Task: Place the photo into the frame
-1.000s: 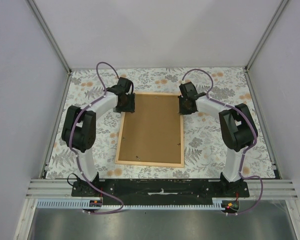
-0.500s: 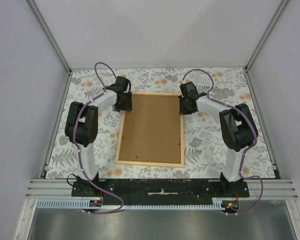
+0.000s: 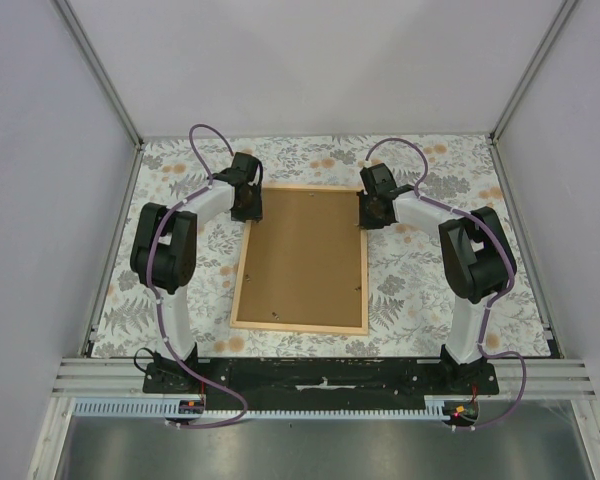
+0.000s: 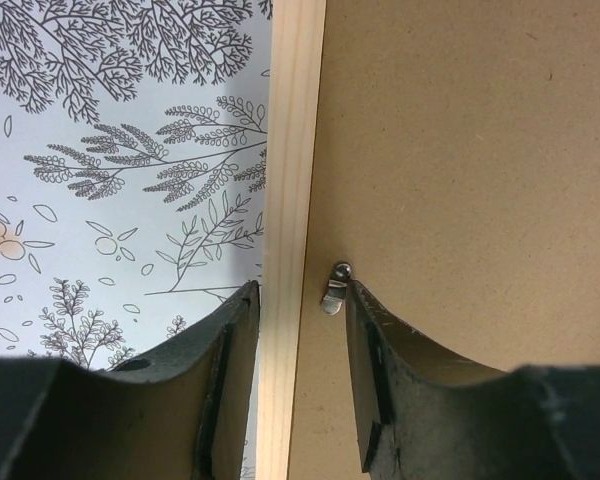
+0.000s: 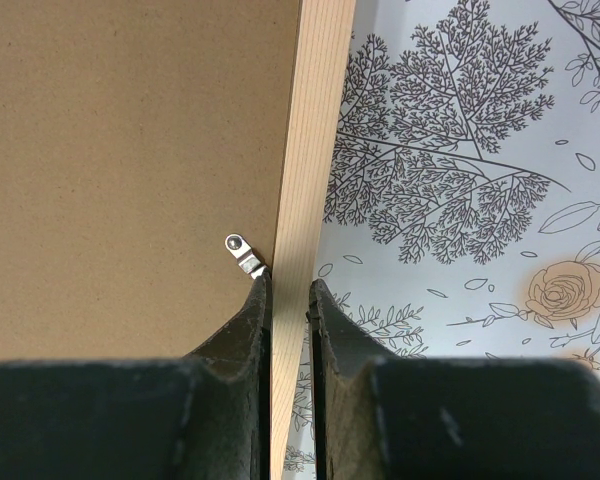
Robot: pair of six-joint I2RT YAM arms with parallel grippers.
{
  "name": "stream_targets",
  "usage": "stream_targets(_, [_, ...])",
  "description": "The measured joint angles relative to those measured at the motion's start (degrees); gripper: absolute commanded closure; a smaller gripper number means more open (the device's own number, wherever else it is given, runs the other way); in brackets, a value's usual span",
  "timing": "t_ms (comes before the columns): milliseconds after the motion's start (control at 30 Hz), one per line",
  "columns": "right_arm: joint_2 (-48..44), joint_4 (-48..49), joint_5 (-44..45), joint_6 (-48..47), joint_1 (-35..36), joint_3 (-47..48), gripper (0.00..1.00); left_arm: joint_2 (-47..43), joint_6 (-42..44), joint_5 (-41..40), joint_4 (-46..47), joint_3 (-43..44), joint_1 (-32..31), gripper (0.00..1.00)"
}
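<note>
Viewing the frame (image 3: pixel 298 327) from above: a thin light-wood rectangle, lying back-up on the flower-print cloth (image 3: pixel 410 280) mid-table, between the two arms. A brown backing board (image 3: pixel 305 255) fills it. I see pale straight grain on the rails in both wrist views.

The left gripper (image 4: pixel 298 295) sits at the far end of the left rail. Its fingers are spread to either side of the rail with a gap on each side, and it holds nothing. The inner finger is just beside a small metal tab (image 4: pixel 332 297) on the board.

The right gripper (image 5: pixel 288 285) is at the far end of the right rail. Its fingers are pressed against both sides of the rail, pinching the frame, next to a second tab (image 5: pixel 244 252).
</note>
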Motion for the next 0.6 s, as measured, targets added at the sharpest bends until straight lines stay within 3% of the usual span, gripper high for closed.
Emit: stream_targets(600, [0.0, 0.0, -0.7, 0.0, -0.3, 0.0, 1.00, -0.1, -1.6, -0.8, 0.6, -0.5, 0.2, 0.83])
